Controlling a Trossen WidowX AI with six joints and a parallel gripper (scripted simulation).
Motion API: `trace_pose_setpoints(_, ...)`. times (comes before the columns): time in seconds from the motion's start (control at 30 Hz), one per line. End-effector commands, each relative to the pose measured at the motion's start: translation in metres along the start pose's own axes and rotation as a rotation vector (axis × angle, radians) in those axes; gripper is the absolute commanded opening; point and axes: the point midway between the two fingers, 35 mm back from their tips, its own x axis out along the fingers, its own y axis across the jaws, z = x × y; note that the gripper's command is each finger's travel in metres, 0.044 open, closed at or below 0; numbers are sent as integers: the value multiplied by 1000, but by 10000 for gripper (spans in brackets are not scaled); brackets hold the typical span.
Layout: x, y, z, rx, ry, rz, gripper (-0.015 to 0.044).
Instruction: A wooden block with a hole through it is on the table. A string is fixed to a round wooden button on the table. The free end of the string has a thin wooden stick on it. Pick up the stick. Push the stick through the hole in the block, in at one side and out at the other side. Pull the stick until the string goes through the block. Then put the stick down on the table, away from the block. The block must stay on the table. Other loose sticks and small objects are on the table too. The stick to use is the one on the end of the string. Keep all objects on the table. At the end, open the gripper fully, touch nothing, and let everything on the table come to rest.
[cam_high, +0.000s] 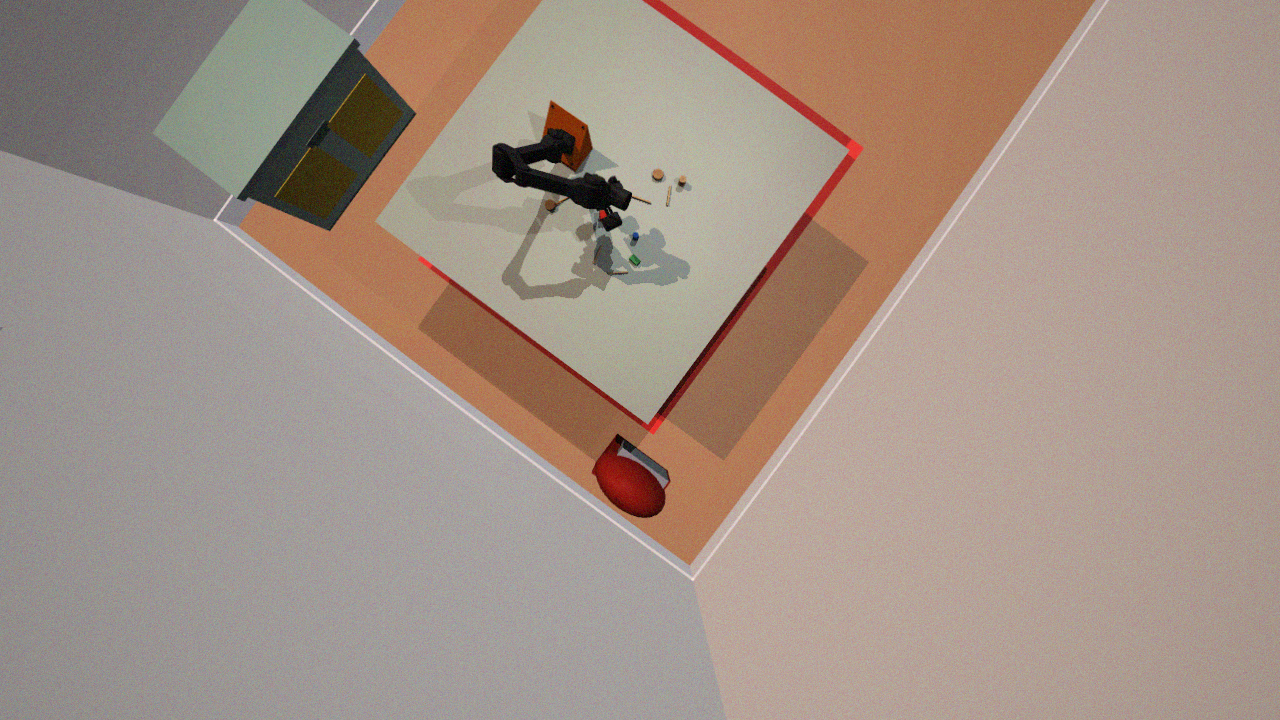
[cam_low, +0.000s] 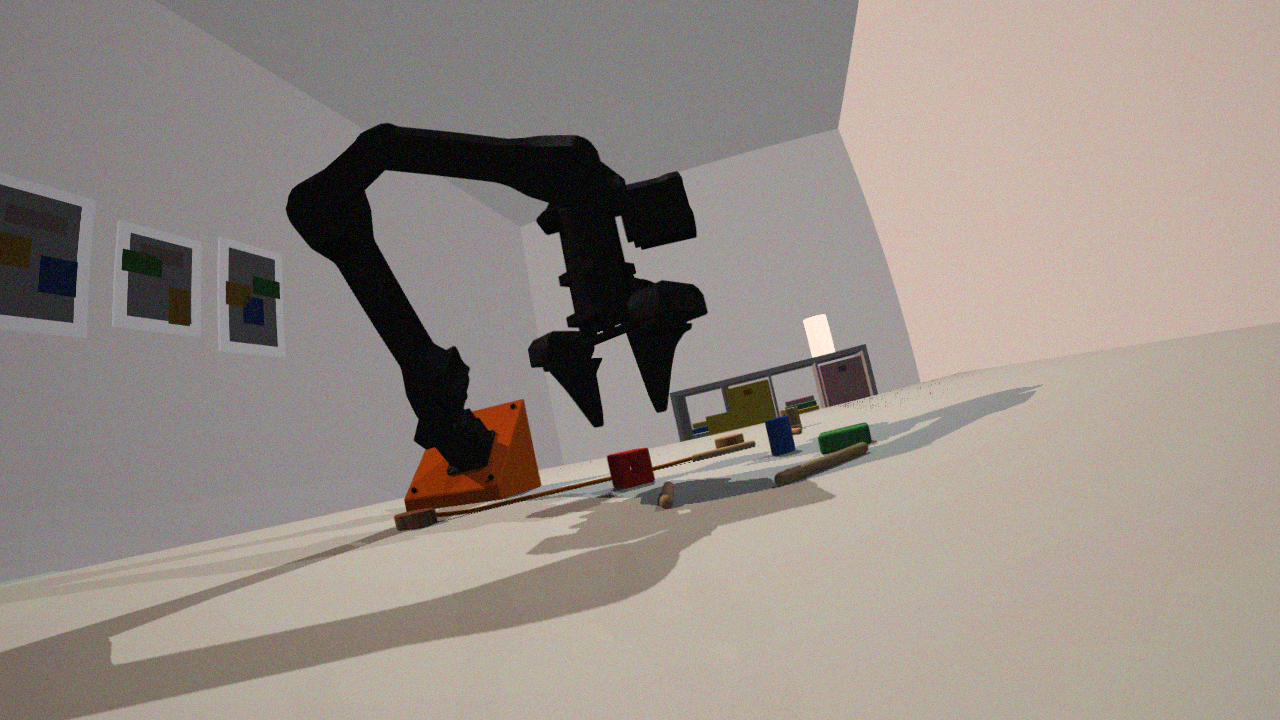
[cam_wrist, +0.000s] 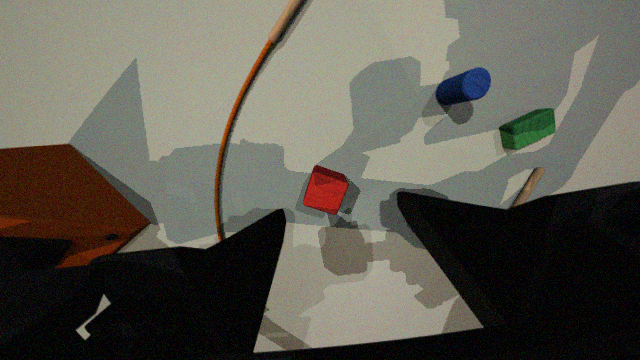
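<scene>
My gripper (cam_low: 631, 418) (cam_wrist: 340, 207) is open and empty, pointing down above the red block (cam_high: 602, 214) (cam_low: 630, 469) (cam_wrist: 324, 193), which stands on the table. A small hole shows in its face in the exterior view. The round wooden button (cam_high: 550, 205) (cam_low: 415, 519) lies near the arm's base; it is hidden in the wrist view. The orange string (cam_low: 537, 494) (cam_wrist: 218, 190) runs from it in a curve past the block. The stick on its free end (cam_high: 640, 200) (cam_low: 729, 450) (cam_wrist: 284, 24) lies on the table, away from the fingers.
A blue cylinder (cam_high: 635, 236) (cam_low: 779, 436) (cam_wrist: 475, 84) and a green block (cam_high: 634, 260) (cam_low: 844, 437) (cam_wrist: 527, 129) stand beyond the red block. One loose stick (cam_low: 665, 494) lies near the red block, another (cam_low: 821, 464) (cam_wrist: 529, 187) near the green one. A wooden disc (cam_high: 657, 174) lies beyond the string's stick.
</scene>
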Motion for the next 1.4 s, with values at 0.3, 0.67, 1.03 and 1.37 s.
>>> trace_pose_setpoints(0.3, 0, 0, 0, -1, 0, 0, 245)
trace_pose_setpoints(0.67, 0, 0, 0, -1, 0, 0, 0)
trace_pose_setpoints(1.03, 0, 0, 0, -1, 0, 0, 0)
trace_pose_setpoints(1.37, 0, 0, 0, -1, 0, 0, 157)
